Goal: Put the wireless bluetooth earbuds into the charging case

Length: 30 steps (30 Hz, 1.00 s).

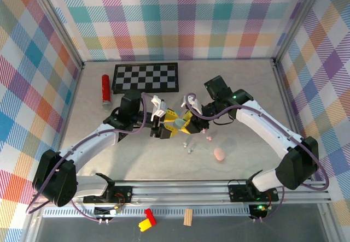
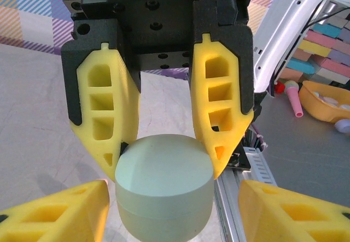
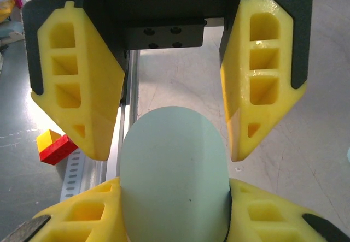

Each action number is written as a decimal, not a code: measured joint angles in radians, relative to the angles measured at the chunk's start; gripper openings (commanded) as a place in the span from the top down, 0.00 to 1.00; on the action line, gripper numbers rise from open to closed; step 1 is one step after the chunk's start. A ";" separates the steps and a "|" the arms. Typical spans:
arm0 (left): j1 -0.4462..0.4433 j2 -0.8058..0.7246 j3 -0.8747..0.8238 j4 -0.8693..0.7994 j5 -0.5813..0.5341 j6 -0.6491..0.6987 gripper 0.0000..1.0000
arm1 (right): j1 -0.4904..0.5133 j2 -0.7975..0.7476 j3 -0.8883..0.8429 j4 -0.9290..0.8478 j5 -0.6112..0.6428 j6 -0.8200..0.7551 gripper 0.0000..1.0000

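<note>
Grey table (image 1: 246, 89) w/ checkerboard (image 1: 145, 77), red tube (image 1: 105, 88), pink case (image 1: 219, 154), earbuds (image 1: 189, 147).

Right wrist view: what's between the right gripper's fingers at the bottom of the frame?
A pale green case sits between the right gripper fingers, both pressed against its sides. The left wrist view shows the same grip.

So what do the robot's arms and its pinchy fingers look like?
The left arm and the right arm have white shells with black joints, and a purple cable loops along each. A small green light glows on the right arm's wrist. The left gripper and the right gripper each have a black body and two yellow wedge-shaped fingers with hollow square windows.
</note>
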 measured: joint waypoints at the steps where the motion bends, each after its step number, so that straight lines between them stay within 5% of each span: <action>1: 0.000 0.000 0.000 0.000 0.000 0.000 0.37 | 0.000 0.000 0.000 0.000 0.000 0.000 0.73; 15: 0.000 0.019 0.000 0.023 -0.001 -0.005 0.39 | 0.000 0.000 0.000 0.032 -0.023 0.000 0.73; 30: 0.000 0.026 0.000 0.031 0.001 -0.028 0.57 | 0.000 0.000 0.000 0.041 -0.027 0.000 0.71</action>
